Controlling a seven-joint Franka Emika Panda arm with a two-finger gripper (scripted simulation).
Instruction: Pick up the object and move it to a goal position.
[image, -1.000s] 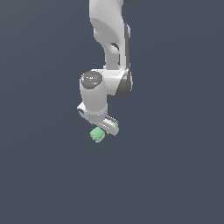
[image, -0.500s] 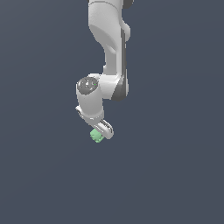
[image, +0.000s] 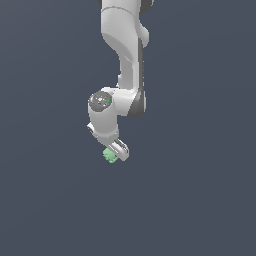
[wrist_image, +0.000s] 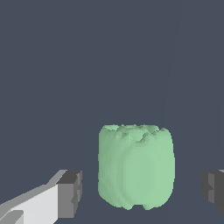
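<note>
So the tool (wrist_image: 139, 190) sits right around the light-green lumpy object (wrist_image: 135, 166), which is between the two fingers (wrist_image: 70, 193), but in the wrist view there's a clear gap on both sides, so it's spread open and not squeezing yet. Exterior view shows the object (image: 109, 155) at the fingertips. I'd say approach is nearly done; lowering a bit further, closing, lifting and carrying to the goal are all left, and no goal marker is visible

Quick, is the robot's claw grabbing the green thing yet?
Gripper: open, not holding anything. The green lump sits between the jaws, with a gap on each side.
</note>
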